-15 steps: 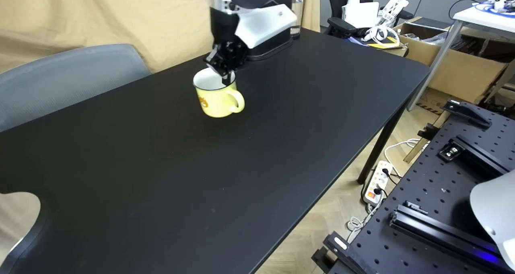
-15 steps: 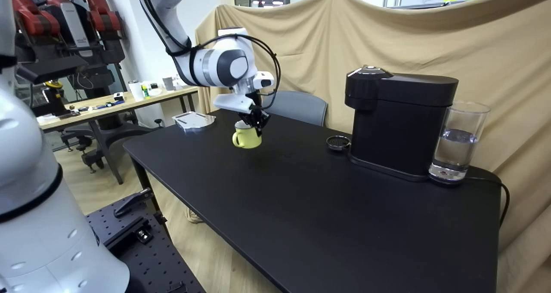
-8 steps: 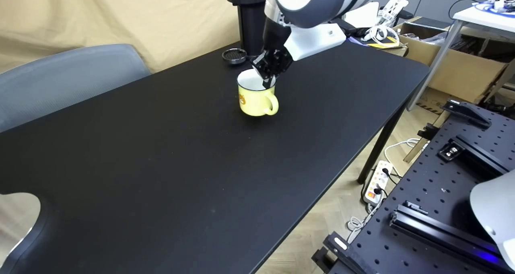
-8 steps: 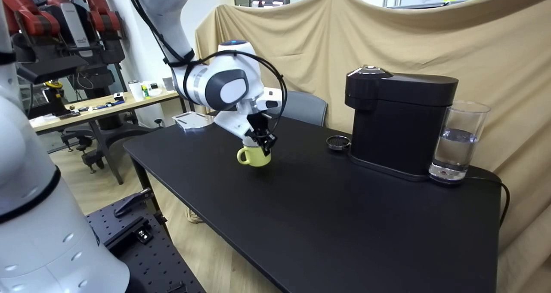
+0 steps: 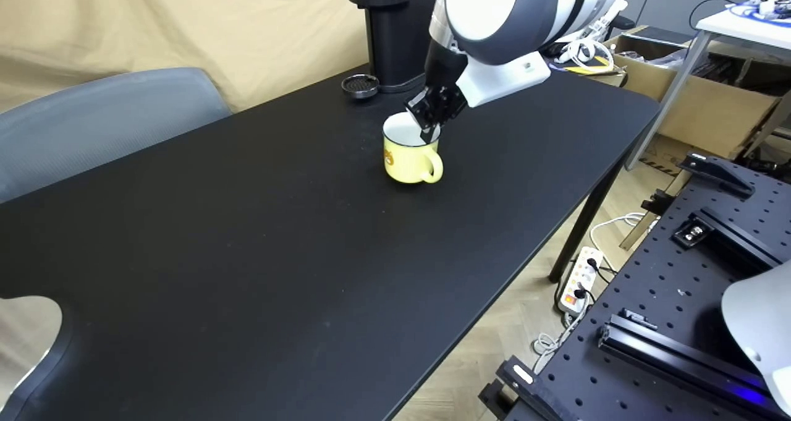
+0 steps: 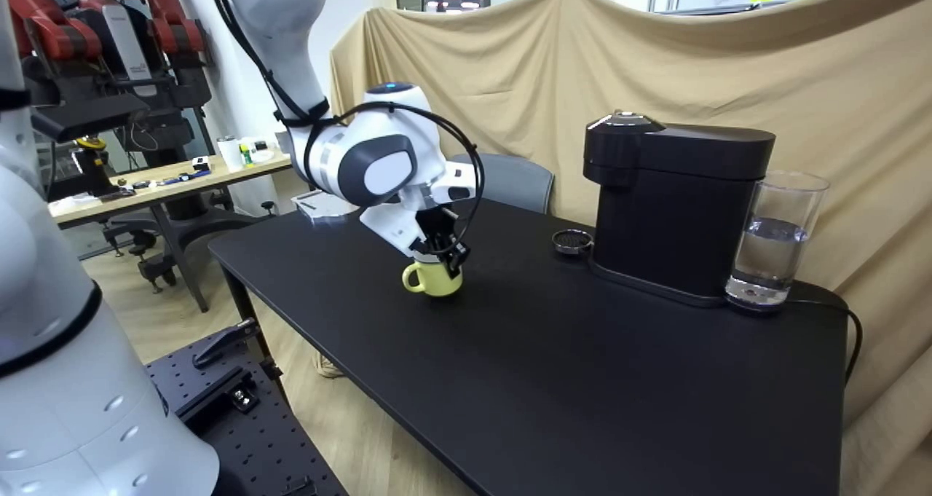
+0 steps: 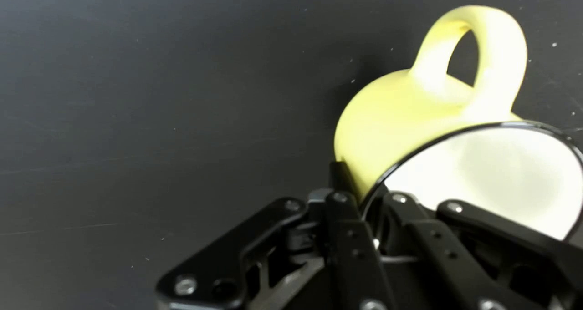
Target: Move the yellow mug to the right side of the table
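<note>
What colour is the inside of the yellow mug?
White; the inside of the mug shows best in the wrist view.

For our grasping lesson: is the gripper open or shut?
Shut: in the wrist view, the gripper pinches the yellow mug, one finger outside, one inside.

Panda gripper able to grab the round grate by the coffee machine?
Probably not: the gripper is closed over the wall of the yellow mug, so it likely must release that before taking the round grate.

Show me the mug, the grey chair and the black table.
Mug (image 5: 408, 162), in an exterior view: yellow side.
Grey chair (image 5: 117, 123), in an exterior view: backrest.
Black table (image 6: 568, 368), in an exterior view: its top.
</note>
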You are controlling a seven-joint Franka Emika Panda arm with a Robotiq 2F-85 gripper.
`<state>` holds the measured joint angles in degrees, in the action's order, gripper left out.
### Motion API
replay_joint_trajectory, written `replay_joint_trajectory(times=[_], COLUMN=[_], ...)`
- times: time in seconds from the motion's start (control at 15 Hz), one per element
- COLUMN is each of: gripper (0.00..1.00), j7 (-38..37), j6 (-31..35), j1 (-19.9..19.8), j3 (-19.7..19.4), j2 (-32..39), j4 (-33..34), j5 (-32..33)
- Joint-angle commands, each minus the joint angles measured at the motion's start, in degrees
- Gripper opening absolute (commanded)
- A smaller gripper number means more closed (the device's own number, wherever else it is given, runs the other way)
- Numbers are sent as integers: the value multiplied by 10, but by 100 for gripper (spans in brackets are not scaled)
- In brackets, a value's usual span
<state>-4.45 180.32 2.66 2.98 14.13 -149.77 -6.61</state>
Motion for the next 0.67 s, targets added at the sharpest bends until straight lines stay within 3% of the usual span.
replay_joint_trajectory(times=[0.0, 0.27, 0.4, 0.6], gripper=[2, 2, 36, 56], j7=[-13, -13, -13, -14], j6=[19, 19, 14, 15], j1=[-6, -9, -10, -3], j3=[7, 9, 9, 4], j2=[2, 11, 11, 2], j4=[-15, -14, -13, -15], j5=[-7, -8, -8, -5])
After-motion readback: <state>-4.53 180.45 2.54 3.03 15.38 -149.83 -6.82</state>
